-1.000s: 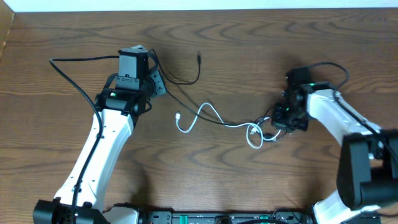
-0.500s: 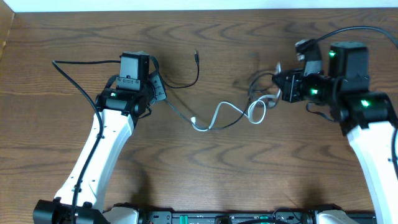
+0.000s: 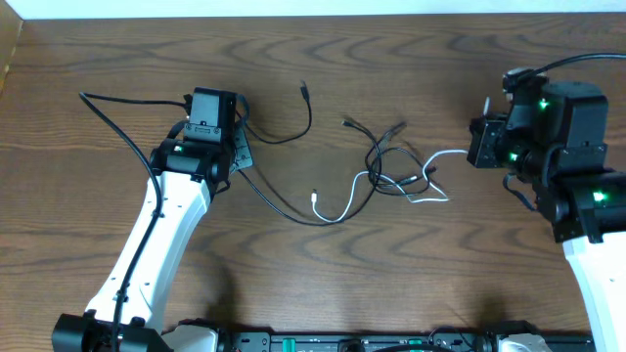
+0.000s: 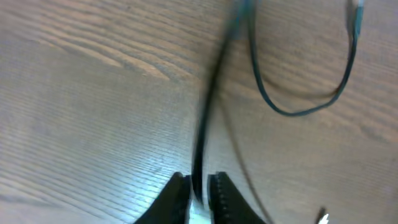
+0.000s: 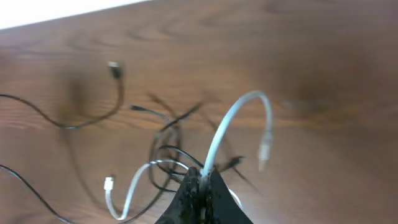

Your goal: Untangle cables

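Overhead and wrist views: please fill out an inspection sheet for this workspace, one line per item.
Surface: brown wood-grain table, nothing on it but cords.
Job's things: black cable and white cable cross each other in loops right of centre; the white plug lies free near the middle.
Clutter: nothing seen.
Grippers: left gripper slightly open over black cable; right gripper shut on white cable, which arches up from it.
Cables: thick arm wire loops off the left arm, apart from the crossing.
Surroundings: white strip beyond the table's far edge.
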Controlling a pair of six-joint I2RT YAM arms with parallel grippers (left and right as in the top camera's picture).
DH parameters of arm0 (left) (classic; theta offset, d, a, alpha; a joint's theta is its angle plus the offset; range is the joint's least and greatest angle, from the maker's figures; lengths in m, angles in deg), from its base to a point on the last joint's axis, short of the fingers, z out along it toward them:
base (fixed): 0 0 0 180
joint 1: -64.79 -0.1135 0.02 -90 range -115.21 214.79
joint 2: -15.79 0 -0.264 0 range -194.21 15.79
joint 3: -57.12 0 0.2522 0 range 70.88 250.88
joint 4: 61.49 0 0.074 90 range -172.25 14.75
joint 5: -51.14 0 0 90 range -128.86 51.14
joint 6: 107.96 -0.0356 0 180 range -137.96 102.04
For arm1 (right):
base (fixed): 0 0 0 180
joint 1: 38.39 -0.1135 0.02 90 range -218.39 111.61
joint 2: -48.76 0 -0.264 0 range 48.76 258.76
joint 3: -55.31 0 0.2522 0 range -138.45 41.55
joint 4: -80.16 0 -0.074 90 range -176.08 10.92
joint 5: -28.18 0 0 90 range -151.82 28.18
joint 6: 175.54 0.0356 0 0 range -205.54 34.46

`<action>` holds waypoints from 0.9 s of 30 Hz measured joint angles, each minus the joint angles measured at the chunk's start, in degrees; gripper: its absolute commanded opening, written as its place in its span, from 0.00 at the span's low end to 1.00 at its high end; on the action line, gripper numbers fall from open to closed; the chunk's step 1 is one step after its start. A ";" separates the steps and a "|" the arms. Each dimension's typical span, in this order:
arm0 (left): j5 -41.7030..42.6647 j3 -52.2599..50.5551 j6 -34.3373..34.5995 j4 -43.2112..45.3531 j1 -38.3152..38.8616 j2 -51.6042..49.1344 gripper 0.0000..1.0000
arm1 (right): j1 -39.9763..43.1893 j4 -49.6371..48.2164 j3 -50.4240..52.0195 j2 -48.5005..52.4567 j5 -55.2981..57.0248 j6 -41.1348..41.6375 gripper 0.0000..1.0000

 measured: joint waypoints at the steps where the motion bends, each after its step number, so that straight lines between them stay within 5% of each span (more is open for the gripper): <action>1: 1.31 0.00 0.07 -0.04 0.00 0.00 0.49 | 0.00 0.90 0.00 0.22 1.36 0.00 0.01; 5: 9.97 0.00 -0.24 0.85 0.00 0.00 0.69 | 0.00 2.56 0.00 0.81 4.02 0.00 0.01; 10: 20.13 0.00 -0.31 3.85 1.27 0.00 0.78 | 0.00 3.30 0.00 0.96 5.07 0.00 0.01; 18: 26.05 -0.02 -0.81 12.76 11.69 -0.72 0.81 | 0.00 4.15 0.00 0.98 5.75 0.22 0.01; 27: 26.60 0.00 -5.18 25.11 20.65 -13.57 0.84 | 0.00 4.83 0.00 1.11 5.88 0.59 0.01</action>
